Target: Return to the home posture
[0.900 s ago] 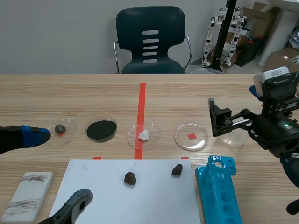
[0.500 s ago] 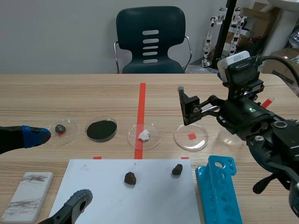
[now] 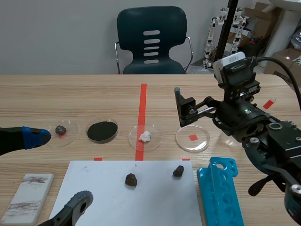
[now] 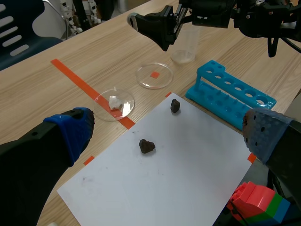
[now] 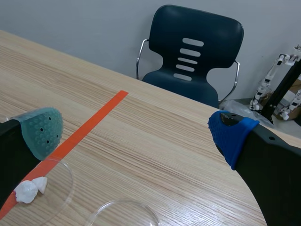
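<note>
Two end effectors (image 4: pixel 167 132) (image 5: pixel 136 132), both spread wide

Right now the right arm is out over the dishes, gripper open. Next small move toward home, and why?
Probably pull the right gripper back toward its own side, staying raised. It is open and empty above the empty dish, and the blue tube rack and clear cup sit below its arm, so lowering first could hit them.

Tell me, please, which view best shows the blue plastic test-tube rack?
The left wrist view: the blue plastic test-tube rack shows nearly whole, holes visible. The scene view crops its near end; the right wrist view misses it.
</note>
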{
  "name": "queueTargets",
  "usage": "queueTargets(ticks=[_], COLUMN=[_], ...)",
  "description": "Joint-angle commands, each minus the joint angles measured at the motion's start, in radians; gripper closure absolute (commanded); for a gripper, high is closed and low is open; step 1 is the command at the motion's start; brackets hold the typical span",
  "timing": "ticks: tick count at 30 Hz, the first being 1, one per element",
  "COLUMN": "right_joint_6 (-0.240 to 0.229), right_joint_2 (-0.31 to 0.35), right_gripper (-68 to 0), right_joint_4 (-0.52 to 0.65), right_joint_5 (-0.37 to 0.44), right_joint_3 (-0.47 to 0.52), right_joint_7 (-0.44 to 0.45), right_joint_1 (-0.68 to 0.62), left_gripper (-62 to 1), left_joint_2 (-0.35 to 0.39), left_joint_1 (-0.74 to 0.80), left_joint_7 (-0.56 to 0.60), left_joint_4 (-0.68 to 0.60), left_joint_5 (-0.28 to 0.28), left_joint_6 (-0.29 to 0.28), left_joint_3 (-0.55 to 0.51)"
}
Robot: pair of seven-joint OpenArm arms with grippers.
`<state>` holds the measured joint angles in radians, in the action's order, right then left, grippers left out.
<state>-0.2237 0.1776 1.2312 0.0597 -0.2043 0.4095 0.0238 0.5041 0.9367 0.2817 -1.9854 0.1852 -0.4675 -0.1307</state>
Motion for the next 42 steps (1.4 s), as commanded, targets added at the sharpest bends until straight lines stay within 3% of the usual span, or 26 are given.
queueTargets(ticks=[1,7,14,20,24,27,32,42], right_joint_6=[0.003,0.014,0.078,0.077,0.074,0.046,-0.061,-0.092], right_joint_2=[0.010,0.013,0.014,0.051,0.081,0.109,0.156,0.262], right_gripper=[-65.5,-65.5,-65.5,-65.5,-65.5,-65.5,-65.5,-65.5], right_joint_4=[0.011,0.060,0.280,0.492,0.594,0.646,0.705,0.737], right_joint_5=[0.006,-0.005,-0.034,-0.026,0.006,0.051,0.068,0.068], right_joint_3=[0.006,0.006,0.015,0.119,0.214,0.274,0.345,0.389], right_joint_7=[0.019,0.022,0.022,0.037,0.113,0.175,0.263,0.408], right_joint_1=[0.009,-0.042,-0.233,-0.481,-0.641,-0.753,-0.912,-1.115], left_gripper=[-62.3,-62.3,-62.3,-62.3,-62.3,-62.3,-62.3,-62.3], left_joint_2=[-0.005,-0.005,-0.005,-0.005,-0.005,-0.005,-0.005,-0.005], left_joint_1=[0.008,0.008,0.008,0.008,0.008,0.008,0.008,0.008], left_joint_7=[0.015,0.015,0.015,0.015,0.015,0.014,0.014,0.015], left_joint_4=[-0.009,-0.009,-0.009,-0.009,-0.009,-0.009,-0.009,-0.009], left_joint_5=[0.013,0.013,0.013,0.013,0.013,0.013,0.013,0.013], left_joint_6=[0.001,0.001,0.001,0.001,0.001,0.001,0.001,0.001], left_joint_3=[0.001,0.001,0.001,0.001,0.001,0.001,0.001,0.001])
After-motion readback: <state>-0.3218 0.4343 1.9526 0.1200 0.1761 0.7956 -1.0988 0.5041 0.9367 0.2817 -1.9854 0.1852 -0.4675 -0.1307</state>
